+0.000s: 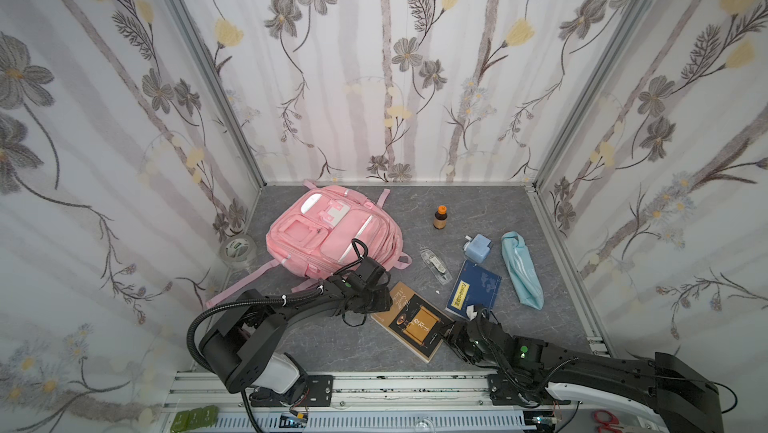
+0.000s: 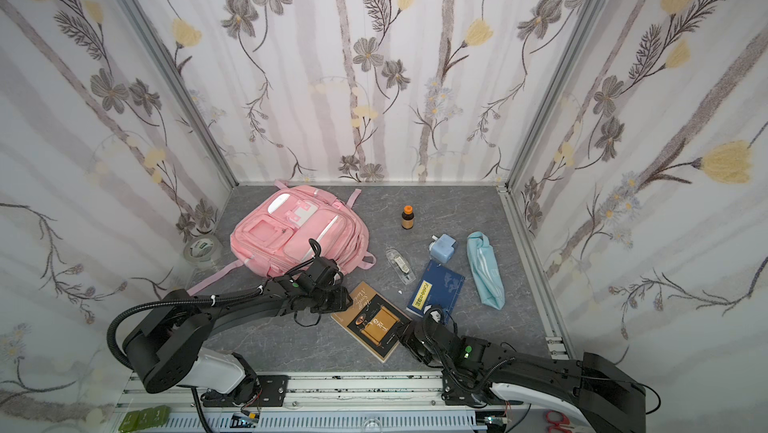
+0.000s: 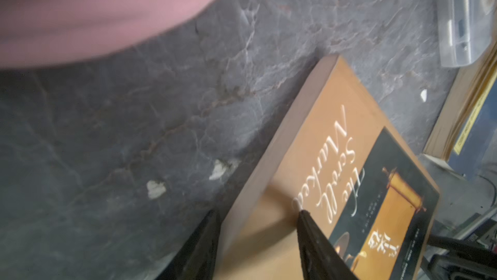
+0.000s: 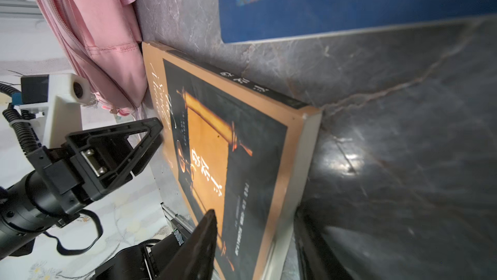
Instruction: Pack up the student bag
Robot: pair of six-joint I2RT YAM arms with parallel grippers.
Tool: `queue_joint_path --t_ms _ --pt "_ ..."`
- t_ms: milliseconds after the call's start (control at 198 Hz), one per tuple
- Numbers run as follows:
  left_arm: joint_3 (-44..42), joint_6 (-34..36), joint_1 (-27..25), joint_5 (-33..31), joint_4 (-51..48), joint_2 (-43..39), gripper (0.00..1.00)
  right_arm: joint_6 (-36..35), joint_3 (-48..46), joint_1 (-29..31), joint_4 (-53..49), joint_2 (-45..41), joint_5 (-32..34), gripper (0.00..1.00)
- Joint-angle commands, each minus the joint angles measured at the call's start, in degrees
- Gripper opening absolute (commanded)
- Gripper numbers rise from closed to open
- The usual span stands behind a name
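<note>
Student bag (image 1: 332, 239) lies flat, front pockets up, at the far left of the worktop (image 1: 332, 347); no open compartment is visible.

A tan-covered book (image 1: 415, 320) lies diagonally, its long axis running from the bag's base toward the right arm, its far corner just beside the bag.

Left pincer (image 3: 258, 214) straddles the book's end nearest the bag, and right pincer (image 4: 255, 211) straddles the opposite end. Both sets of jaws are parted over cover and page edge. Whether either clamps cannot be told.

The bag lies directly beyond the left pincer, so the left arm is judged nearer.
</note>
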Motion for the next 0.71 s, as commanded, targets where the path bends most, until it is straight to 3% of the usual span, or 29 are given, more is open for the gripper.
queue_joint_path --t_ms 0,370,456,537,704 --pt "-1.1 -1.8 -0.2 1.9 -3.5 2.1 0.52 1.4 -0.1 0.0 6.6 0.2 -1.7 0.45" --pt "-2.1 -2.4 -0.2 3.4 -1.9 3.9 0.51 0.3 -0.5 0.0 7.2 -9.4 1.0 0.18" --pt "-2.6 -2.9 -0.2 3.4 -1.3 3.9 0.51 0.1 -0.9 0.0 7.2 -11.2 1.4 0.19" --pt "-3.1 -3.3 -0.2 3.6 -0.4 3.8 0.51 0.5 -1.8 -0.1 7.1 -12.4 1.5 0.28" --pt "-3.0 -3.1 -0.1 4.1 -0.8 2.0 0.51 1.5 -2.2 -0.2 4.4 -14.5 1.8 0.27"
